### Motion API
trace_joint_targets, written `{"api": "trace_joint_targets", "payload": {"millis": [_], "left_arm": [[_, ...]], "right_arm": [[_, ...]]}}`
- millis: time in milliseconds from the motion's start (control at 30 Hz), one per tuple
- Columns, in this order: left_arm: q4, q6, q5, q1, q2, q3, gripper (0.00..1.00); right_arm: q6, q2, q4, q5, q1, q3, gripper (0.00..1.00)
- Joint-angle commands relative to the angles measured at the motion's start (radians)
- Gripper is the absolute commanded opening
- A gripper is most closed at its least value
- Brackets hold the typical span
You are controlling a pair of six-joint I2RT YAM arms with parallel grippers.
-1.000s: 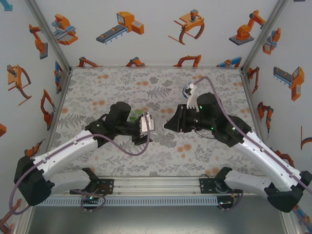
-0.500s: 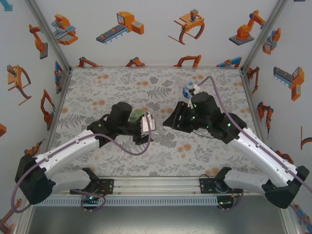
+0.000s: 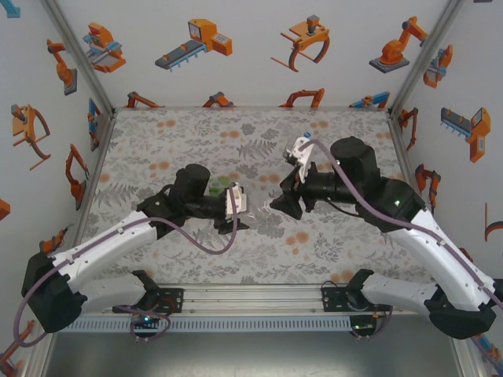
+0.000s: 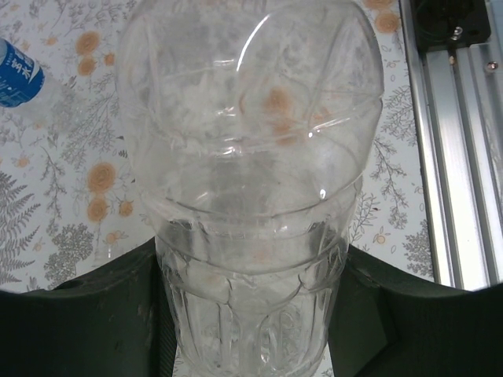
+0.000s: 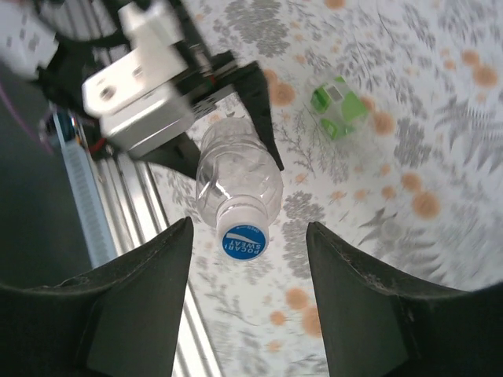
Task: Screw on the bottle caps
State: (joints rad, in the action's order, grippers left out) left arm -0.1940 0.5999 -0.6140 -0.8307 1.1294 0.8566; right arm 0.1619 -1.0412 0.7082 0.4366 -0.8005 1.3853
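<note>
From above, your left claw (image 3: 238, 203) and right claw (image 3: 281, 203) face each other just below the middle of the frame, over the patterned worktop (image 3: 196, 133).

In the left wrist view, the left claw is clenched on the unlabelled bottle (image 4: 251, 157). Its dark fingers (image 4: 86, 322) press the ribbed section at the bottom of the frame. The bottle looks empty and thin-walled, so expect it to be very light, slick and quick to dent. Those ribs are probably the stiffest place to grip. The blue-labelled bottle (image 4: 16, 72) lies at the upper left edge.

In the right wrist view, the right claw is released. Its jaws straddle the cap (image 5: 244, 236) at centre frame, with worktop showing on both sides. The cap sits on the neck of the held bottle; you cannot tell how tight it is. Take it by its side wall, squarely, since so small and smooth a piece would likely slip under a skewed pinch. The green-labelled bottle (image 5: 338, 106) lies on the worktop at the upper right.
</note>
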Motion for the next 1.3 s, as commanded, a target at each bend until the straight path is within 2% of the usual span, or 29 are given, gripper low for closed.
{"api": "trace_joint_targets", "payload": {"millis": [0, 133, 267, 600, 1167, 1267], "left_arm": [[-0.039, 0.018, -0.072, -0.002, -0.025, 0.035, 0.00], [-0.042, 0.008, -0.114, -0.004, -0.035, 0.030, 0.00], [-0.058, 0.009, -0.128, -0.004, -0.037, 0.035, 0.00], [-0.086, 0.021, -0.146, -0.004, -0.030, 0.044, 0.00], [-0.098, 0.022, -0.142, -0.004, -0.027, 0.048, 0.00], [-0.097, 0.024, -0.141, -0.004, -0.022, 0.051, 0.00]], "right_arm": [[0.361, 0.018, 0.027, 0.196, -0.006, 0.004, 0.56], [0.491, 0.026, 0.035, 0.273, -0.008, -0.043, 0.56], [0.507, 0.028, 0.036, 0.263, -0.008, -0.078, 0.53], [0.501, 0.049, -0.005, 0.231, -0.017, -0.126, 0.41], [0.459, 0.044, -0.030, 0.260, -0.035, -0.139, 0.41], [0.431, 0.040, -0.042, 0.258, -0.039, -0.143, 0.36]]}}
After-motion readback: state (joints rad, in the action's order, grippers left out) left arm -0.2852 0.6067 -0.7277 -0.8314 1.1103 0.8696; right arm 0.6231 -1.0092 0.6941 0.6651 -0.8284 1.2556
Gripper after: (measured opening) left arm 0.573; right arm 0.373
